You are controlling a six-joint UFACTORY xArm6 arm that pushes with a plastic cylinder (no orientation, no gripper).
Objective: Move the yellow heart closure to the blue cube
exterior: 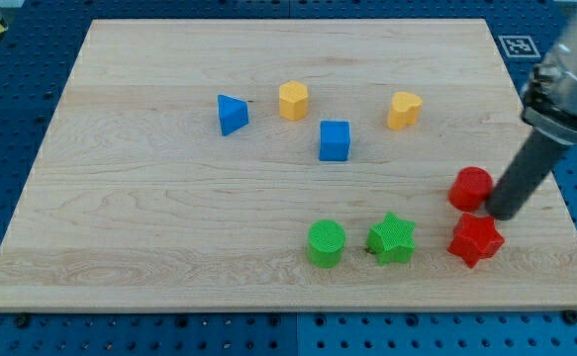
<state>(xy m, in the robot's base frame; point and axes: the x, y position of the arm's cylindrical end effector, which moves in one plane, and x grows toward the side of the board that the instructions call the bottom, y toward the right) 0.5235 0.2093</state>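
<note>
The yellow heart (pixel 404 110) sits in the upper right of the frame, on the wooden board (pixel 169 218), to the right of and slightly above the blue cube (pixel 335 140), well apart from it; a yellow block (pixel 293 101) of rounded, perhaps hexagonal, shape lies to the cube's upper left, and a blue triangular block (pixel 232 115) lies further left.

My tip (pixel 500 214) rests at the right of the frame, between the red round block (pixel 470 188) and the red star (pixel 475 239), just beside both, well below and right of the heart; there is no pincer to speak of, only a bare rod, so nothing is spread or pinching.

The heart looks small, light and rigid, likely plastic; it should slide readily on the smooth wood but may spin if struck off-centre; the best contact is its upper right face, pushing down and left toward the cube.

Its lobes appear to face the frame's upper left and its point the lower right, though this is hard to tell; the long axis seems to run on that diagonal.

A green cylinder (pixel 326 243) and green star (pixel 392 238) sit at lower centre, clear of the path.
</note>
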